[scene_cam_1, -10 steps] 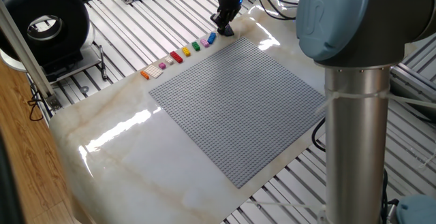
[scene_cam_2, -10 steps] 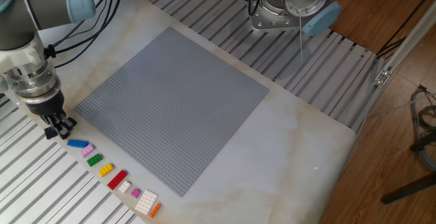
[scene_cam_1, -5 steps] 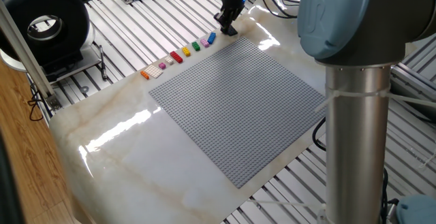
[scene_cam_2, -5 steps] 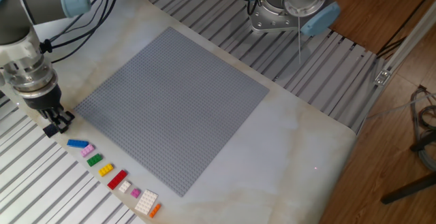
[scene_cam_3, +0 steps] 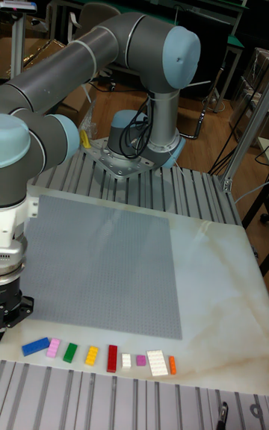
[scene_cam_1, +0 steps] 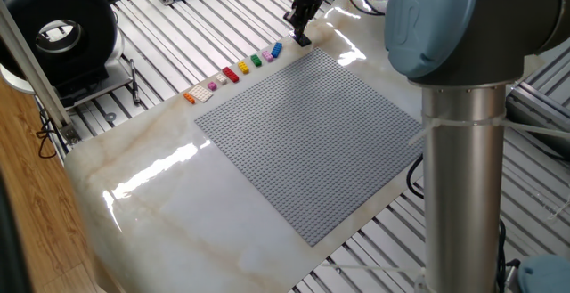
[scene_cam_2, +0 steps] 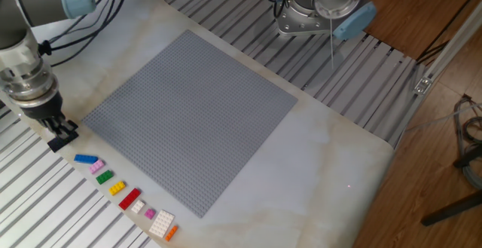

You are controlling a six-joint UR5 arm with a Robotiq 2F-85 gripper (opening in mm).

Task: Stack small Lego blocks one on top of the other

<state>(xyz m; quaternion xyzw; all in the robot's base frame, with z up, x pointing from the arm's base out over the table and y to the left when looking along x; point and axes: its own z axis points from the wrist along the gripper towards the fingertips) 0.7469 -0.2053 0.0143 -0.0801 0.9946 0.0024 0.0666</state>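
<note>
Presently the task stands at its opening step: no brick rests on another yet. The gripper (scene_cam_2: 61, 132) hangs low over the tabletop just off the corner of the grey baseplate (scene_cam_2: 188, 112) that lies nearest the row's blue end. A dark piece (scene_cam_2: 54, 145) shows at its fingertips. It may be the navy brick, but whether it is pinched or lying on the table cannot be told, nor whether the jaws are spread or pressed together.

The remaining bricks lie in a single row on the bare table, just beside one edge of the baseplate and parallel to it, none on the plate itself. Counted outward from the gripper's end:
- one blue brick (scene_cam_2: 86, 158)
- one pink brick (scene_cam_2: 96, 167)
- one green brick (scene_cam_2: 105, 177)
- one yellow brick (scene_cam_2: 117, 188)
- one red brick (scene_cam_2: 129, 198)
- one small white brick (scene_cam_2: 138, 206)
- a second, smaller pink brick (scene_cam_2: 150, 213)
- one larger white brick (scene_cam_2: 162, 222)
- one orange brick (scene_cam_2: 171, 233)

That makes nine in the row, and there is one baseplate.

The next move probably calls for square alignment of studs over a neighbour before pressing down.
</note>
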